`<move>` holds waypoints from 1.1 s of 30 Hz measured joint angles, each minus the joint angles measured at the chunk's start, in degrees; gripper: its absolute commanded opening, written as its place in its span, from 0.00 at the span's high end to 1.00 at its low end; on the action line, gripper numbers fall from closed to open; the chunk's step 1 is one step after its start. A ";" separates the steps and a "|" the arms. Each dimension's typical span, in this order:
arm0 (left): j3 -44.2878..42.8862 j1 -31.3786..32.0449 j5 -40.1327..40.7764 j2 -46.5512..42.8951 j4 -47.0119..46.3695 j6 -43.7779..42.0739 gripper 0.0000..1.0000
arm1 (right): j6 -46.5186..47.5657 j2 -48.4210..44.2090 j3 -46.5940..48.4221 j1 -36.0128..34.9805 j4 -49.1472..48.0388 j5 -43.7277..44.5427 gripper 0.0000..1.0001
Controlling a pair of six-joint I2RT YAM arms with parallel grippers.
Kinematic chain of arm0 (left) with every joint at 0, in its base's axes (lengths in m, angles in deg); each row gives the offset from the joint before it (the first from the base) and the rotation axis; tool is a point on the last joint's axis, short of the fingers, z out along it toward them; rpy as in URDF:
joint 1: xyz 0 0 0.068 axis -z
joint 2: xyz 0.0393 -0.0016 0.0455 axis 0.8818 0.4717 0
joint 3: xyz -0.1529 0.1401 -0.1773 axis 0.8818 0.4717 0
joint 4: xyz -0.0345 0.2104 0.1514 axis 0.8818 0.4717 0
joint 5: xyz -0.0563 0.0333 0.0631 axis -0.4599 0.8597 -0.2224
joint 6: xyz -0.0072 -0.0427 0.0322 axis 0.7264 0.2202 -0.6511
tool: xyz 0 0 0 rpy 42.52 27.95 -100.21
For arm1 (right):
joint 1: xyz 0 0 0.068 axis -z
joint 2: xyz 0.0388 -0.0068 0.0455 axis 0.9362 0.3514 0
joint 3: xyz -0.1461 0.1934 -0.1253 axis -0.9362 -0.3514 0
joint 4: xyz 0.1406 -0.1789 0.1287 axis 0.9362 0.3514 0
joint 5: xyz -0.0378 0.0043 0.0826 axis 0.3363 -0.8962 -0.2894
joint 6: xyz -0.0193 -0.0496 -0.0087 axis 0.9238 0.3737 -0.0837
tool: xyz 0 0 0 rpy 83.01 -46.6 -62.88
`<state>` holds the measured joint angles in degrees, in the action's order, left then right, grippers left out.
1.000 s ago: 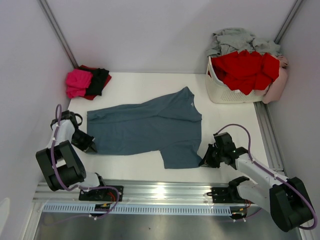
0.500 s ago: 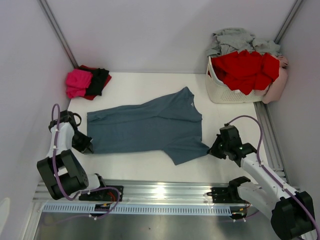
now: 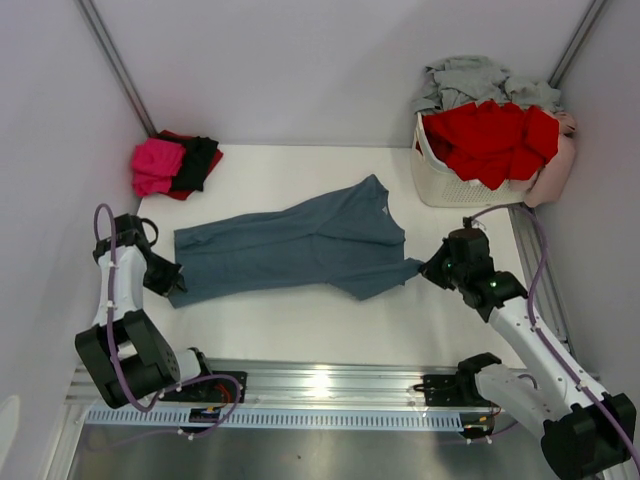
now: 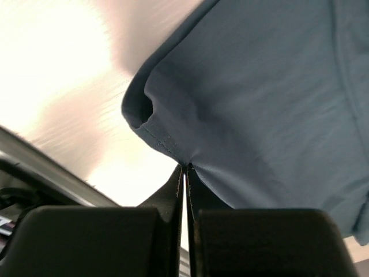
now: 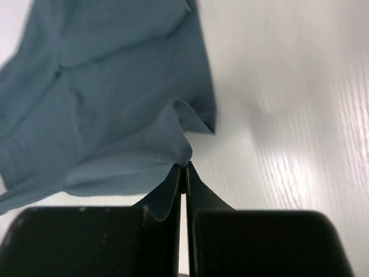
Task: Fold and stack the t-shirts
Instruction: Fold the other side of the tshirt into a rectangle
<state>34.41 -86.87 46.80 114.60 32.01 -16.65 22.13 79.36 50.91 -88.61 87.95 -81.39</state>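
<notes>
Pinching blue-grey t-shirt (image 3: pixel 300 250): left jaws clamped tight on hem corner, right jaws on sleeve.

The white table (image 3: pixel 300 325) carries a blue-grey shirt (image 3: pixel 290 250) at centre, a shirt stack (image 3: pixel 172 166) at the far left corner and a basket (image 3: pixel 452 186) at the far right corner.
</notes>
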 measured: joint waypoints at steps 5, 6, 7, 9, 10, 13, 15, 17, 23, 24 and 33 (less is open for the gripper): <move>-1.53 0.96 -1.73 2.29 -2.71 2.08 0.99 | -0.33 5.57 4.59 0.13 -4.22 0.09 1.00; -2.10 1.33 -1.88 3.26 -3.15 2.56 1.00 | -0.35 7.08 5.44 0.13 -5.27 0.07 1.00; -2.71 1.81 -2.01 4.37 -3.76 2.99 0.99 | -0.35 8.68 6.21 0.13 -6.29 0.07 1.00; -4.63 2.80 -2.01 6.71 -4.24 3.58 1.00 | -0.24 11.50 7.72 0.13 -7.76 0.09 1.00; -5.97 3.37 -1.99 8.15 -4.66 3.82 0.99 | -0.15 13.09 8.50 0.13 -8.72 0.09 1.00; -10.60 5.29 -1.38 12.98 -5.79 4.66 0.99 | 0.09 18.03 10.82 0.15 -11.37 0.07 1.00; -13.11 6.38 -0.85 15.78 -6.64 5.14 0.99 | 0.02 21.31 12.33 0.15 -12.96 0.11 1.00; -15.28 7.10 -0.35 17.99 -7.02 5.51 0.99 | -0.20 23.76 13.16 0.15 -14.91 0.42 1.00; -24.57 8.28 2.05 25.51 -6.56 6.49 0.99 | -0.02 29.57 17.27 0.13 -18.64 2.43 1.00; -25.86 8.33 2.40 26.75 -6.58 6.54 0.99 | 0.17 31.01 18.71 0.13 -19.04 2.71 1.00; -32.20 8.39 4.61 33.88 -5.35 6.54 0.99 | 2.93 48.24 34.58 -0.24 -23.47 3.96 1.00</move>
<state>2.22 -78.48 51.42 148.48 26.65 -10.11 25.06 127.60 85.48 -88.85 64.47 -77.43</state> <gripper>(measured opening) 0.006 0.011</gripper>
